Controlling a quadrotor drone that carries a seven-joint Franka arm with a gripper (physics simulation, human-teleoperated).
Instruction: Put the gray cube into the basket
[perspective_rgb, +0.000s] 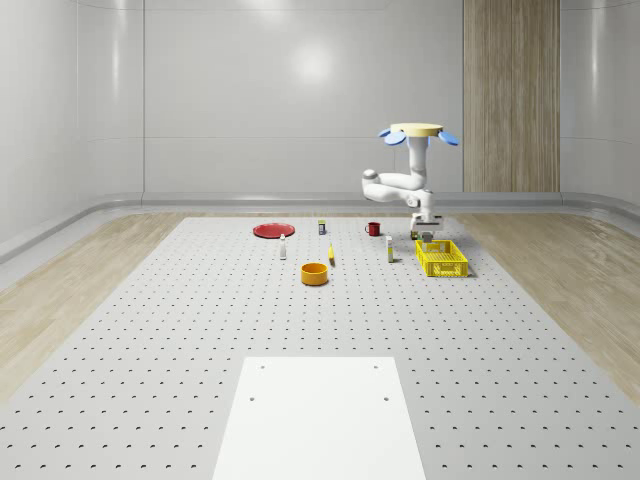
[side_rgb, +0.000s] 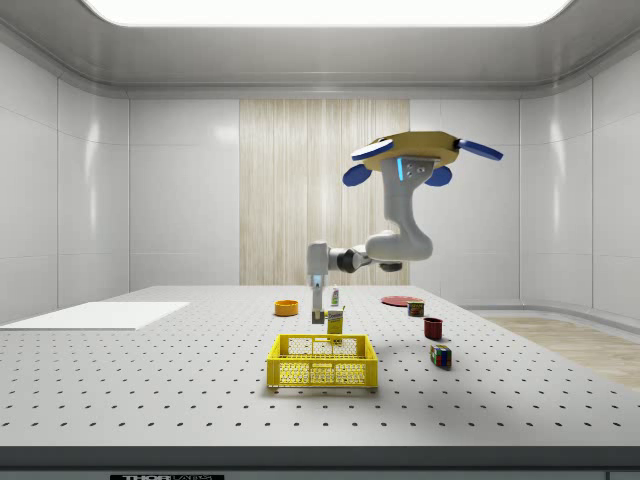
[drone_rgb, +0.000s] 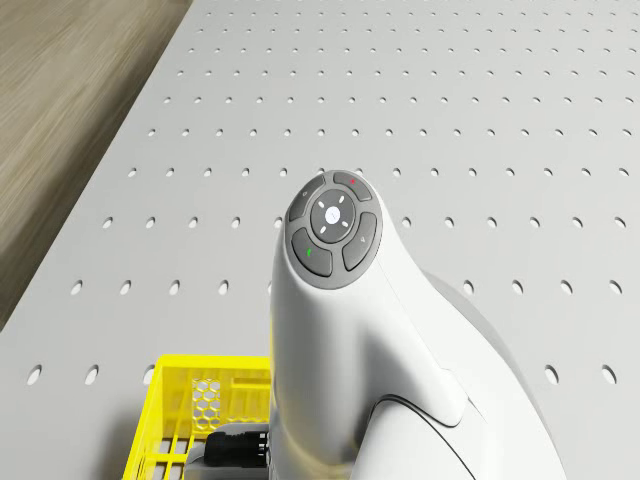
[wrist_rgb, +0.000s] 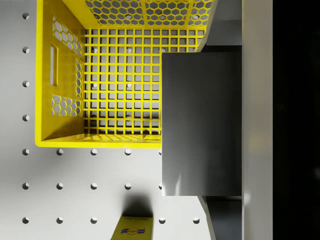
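The gray cube (wrist_rgb: 200, 125) hangs between my fingers, over the rim at one side of the yellow mesh basket (wrist_rgb: 100, 75). My gripper (side_rgb: 318, 312) is shut on the cube (side_rgb: 318, 317) and points straight down, a little above the basket (side_rgb: 322, 360). In the whole-scene view the gripper (perspective_rgb: 428, 232) sits just above the far end of the basket (perspective_rgb: 441, 258). The drone (perspective_rgb: 420, 130) hovers high over the table behind the basket, with the arm (drone_rgb: 340, 330) reaching down and forward.
A small carton (side_rgb: 335, 320) stands just beyond the basket. A red mug (perspective_rgb: 373, 228), a bottle (perspective_rgb: 390, 252), an orange bowl (perspective_rgb: 315, 273), a red plate (perspective_rgb: 272, 230) and a coloured cube (side_rgb: 440, 356) stand around. A white panel (perspective_rgb: 320, 420) lies at the table's front.
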